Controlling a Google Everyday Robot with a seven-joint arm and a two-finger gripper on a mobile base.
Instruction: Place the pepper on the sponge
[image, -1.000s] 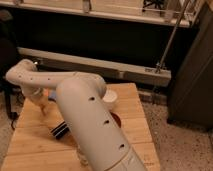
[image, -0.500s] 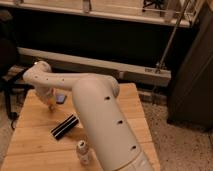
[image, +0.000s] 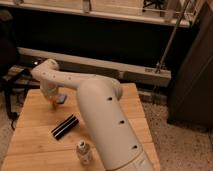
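My white arm reaches from the lower right across the wooden table (image: 35, 137) to its far left part. The gripper (image: 51, 101) hangs there, pointing down, just left of the sponge (image: 62, 98), a small light-blue pad lying flat on the wood. A small orange bit at the gripper's lower end looks like the pepper (image: 54, 105); most of it is hidden by the gripper. I cannot tell whether the pepper touches the sponge or the table.
A black-and-white striped bar (image: 65, 126) lies in the middle left of the table. Near the front edge stands a small pale bottle (image: 84, 152). A dark chair (image: 7, 55) is at the left, a dark cabinet (image: 192, 75) at the right.
The arm has swung back and to the right, carrying the gripper closer to the sponge. The striped bar and the bottle, partly covered before, now show fully.
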